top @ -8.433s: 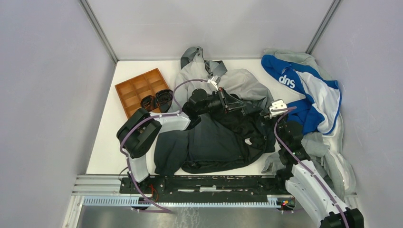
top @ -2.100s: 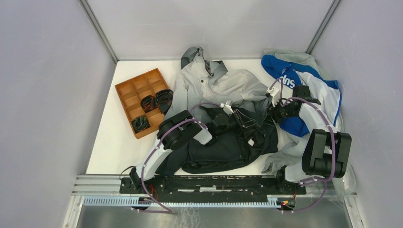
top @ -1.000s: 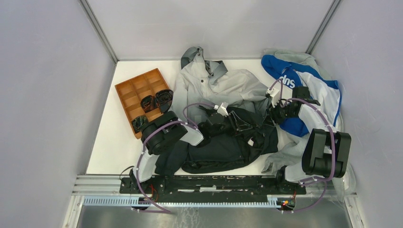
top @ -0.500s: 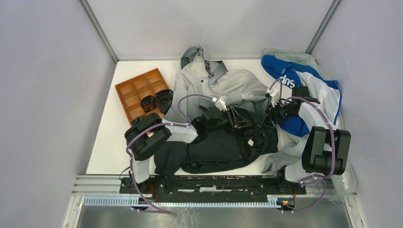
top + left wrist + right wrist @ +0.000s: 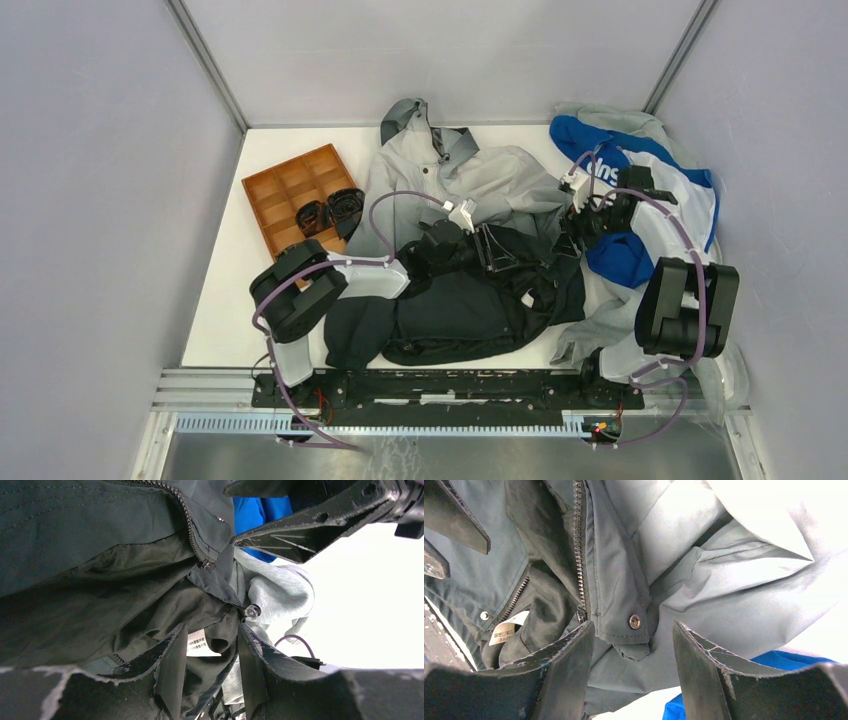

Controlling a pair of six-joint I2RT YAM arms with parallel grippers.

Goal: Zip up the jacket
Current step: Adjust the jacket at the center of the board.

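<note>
A: Charcoal at the hem, pale grey at the hood: the jacket (image 5: 450, 180) lies across the middle of the bench (image 5: 225, 300), hood toward the far wall. Is it zipped anywhere?

B: Not that I can see. One row of zipper (image 5: 580, 555) teeth runs down a loose front edge and ends just above a snap (image 5: 635, 621) on the flap. I cannot pick out the mating row.

A: So which step is this?

B: The very start, I'd judge: finding the bottom ends. The right end effector (image 5: 634, 624) hovers over that flap, fingers wide, with the snap framed between them and nothing gripped.

A: And the left?

B: The left end effector (image 5: 211, 626) sits low over the dark lining. Its fingers are part-way apart, with folds and a white label (image 5: 199, 642) in the gap. Whether it pinches cloth, I cannot tell.

A: Next move?

B: Probably the right closes on the flap beside the teeth's lower end. The left would then need to bring the other edge alongside. That calls for care: the lining is bunched, and the blue garment (image 5: 615, 262) lies just beside.
</note>
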